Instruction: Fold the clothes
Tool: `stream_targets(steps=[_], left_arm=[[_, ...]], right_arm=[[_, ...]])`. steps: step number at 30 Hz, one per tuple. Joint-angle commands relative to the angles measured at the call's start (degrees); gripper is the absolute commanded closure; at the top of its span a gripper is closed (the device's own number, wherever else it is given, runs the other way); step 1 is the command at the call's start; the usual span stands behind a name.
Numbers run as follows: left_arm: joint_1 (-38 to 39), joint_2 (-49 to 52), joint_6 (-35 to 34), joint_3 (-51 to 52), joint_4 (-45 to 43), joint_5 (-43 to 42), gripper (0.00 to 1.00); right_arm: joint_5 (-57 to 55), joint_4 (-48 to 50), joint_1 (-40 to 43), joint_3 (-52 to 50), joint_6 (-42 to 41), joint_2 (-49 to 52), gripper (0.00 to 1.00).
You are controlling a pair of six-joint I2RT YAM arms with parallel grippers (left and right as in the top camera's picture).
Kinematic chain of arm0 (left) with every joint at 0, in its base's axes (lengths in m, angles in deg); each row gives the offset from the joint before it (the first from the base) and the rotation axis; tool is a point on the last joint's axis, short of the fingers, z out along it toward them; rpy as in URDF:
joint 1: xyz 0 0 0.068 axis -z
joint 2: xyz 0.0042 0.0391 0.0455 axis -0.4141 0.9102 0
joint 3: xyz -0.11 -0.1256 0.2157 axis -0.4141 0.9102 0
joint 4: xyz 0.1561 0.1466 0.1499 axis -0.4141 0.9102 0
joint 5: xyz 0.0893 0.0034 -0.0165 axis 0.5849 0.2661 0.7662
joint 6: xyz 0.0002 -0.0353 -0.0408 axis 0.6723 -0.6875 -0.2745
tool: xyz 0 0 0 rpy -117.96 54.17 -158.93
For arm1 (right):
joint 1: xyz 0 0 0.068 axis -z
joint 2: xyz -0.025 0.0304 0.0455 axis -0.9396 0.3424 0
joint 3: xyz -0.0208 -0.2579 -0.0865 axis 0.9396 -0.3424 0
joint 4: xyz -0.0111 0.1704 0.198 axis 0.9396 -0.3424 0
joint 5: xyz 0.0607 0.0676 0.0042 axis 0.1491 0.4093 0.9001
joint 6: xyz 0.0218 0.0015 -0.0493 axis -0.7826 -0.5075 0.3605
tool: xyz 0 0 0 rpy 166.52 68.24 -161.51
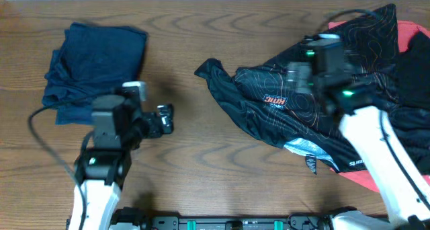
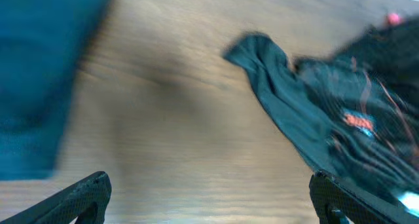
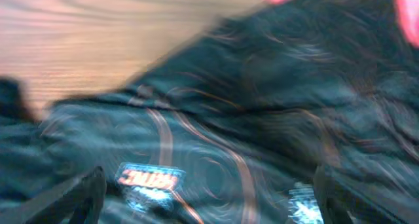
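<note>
Gaping wide, empty, right tool hovers over jersey, left tool over table.

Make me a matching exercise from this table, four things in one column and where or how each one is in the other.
1 navy garment
2 black jersey
3 coral-red garment
4 left end effector

A crumpled, right of centre
B open, above bare wood
C alone at the left
D partly under the jersey

Pairs: 1-C, 2-A, 3-D, 4-B
</note>
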Motion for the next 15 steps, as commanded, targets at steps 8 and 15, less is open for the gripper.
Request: stream_targets(steps=[8,15], left_arm=[[16.87,20.59,-14.58,-0.81,-13.55,-8.35,0.02],[26.77,32.7,-23.58,-0.81,-26.01,-8.33,0.05]], right_arm=[[2.38,-10.64,14.12,0.7,-2.56,-4.63,0.01],[3.52,-12.46,15.23,0.7,-2.54,-4.63,0.01]])
